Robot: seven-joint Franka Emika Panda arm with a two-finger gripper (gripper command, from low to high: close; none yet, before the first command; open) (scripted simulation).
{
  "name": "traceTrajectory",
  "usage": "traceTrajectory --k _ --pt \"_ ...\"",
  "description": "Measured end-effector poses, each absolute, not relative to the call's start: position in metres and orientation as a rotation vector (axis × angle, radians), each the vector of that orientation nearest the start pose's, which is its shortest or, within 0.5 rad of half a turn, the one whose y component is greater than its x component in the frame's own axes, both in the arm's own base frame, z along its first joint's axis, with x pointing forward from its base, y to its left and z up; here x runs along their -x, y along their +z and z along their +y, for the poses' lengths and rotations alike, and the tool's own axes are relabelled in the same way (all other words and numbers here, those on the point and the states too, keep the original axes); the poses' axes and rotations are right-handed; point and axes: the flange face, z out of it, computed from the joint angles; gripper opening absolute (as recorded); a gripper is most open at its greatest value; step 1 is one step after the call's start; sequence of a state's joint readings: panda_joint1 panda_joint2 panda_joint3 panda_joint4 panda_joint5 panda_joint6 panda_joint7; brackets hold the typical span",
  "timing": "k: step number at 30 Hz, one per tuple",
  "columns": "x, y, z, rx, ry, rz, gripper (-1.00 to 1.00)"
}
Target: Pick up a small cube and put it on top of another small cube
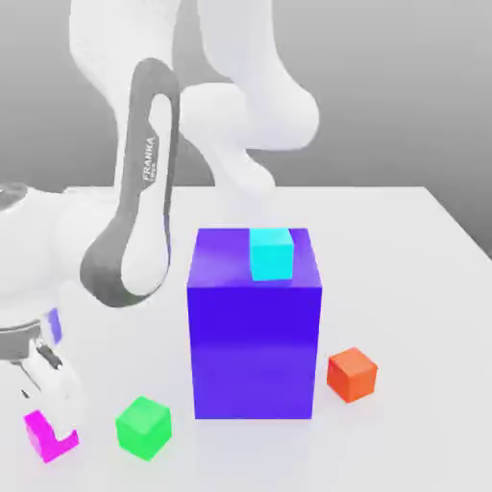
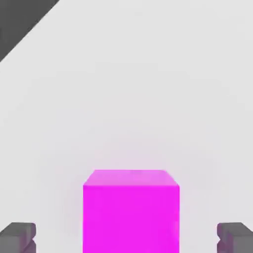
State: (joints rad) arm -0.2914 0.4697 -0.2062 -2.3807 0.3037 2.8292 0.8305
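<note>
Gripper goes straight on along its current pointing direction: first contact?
Probably the magenta cube: the open gripper points down at it, with the cube between its fingers and a gap on each side. They would likely pass either side and meet the white table; exact depth is unclear.

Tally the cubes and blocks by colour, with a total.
Magenta cube: 1
Green cube: 1
Orange-red cube: 1
Cyan cube: 1
Purple-blue block: 1
Total: 5
</note>
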Motion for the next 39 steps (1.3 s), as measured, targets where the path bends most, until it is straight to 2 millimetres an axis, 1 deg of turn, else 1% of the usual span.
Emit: traceTrajectory --k 5,6,7,8,11,12,26,39 --pt "-0.421 0.130 -0.255 2.194 -0.002 2.250 -1.00" --pt "-0.421 0.126 -0.255 2.193 -0.001 2.250 -1.00" --pt "-0.421 0.131 -0.255 2.194 -0.001 2.249 -1.00" --pt "-0.422 0.141 -0.256 2.195 -0.003 2.249 -1.00" --pt "-0.421 0.177 -0.256 2.194 -0.002 2.250 -1.00" --pt "-0.421 0.186 -0.254 2.182 0.002 2.257 -1.00" --pt "-0.424 0.204 -0.202 1.645 0.101 2.604 -1.00" --pt "-0.424 0.232 -0.160 1.133 0.083 2.880 -1.00"
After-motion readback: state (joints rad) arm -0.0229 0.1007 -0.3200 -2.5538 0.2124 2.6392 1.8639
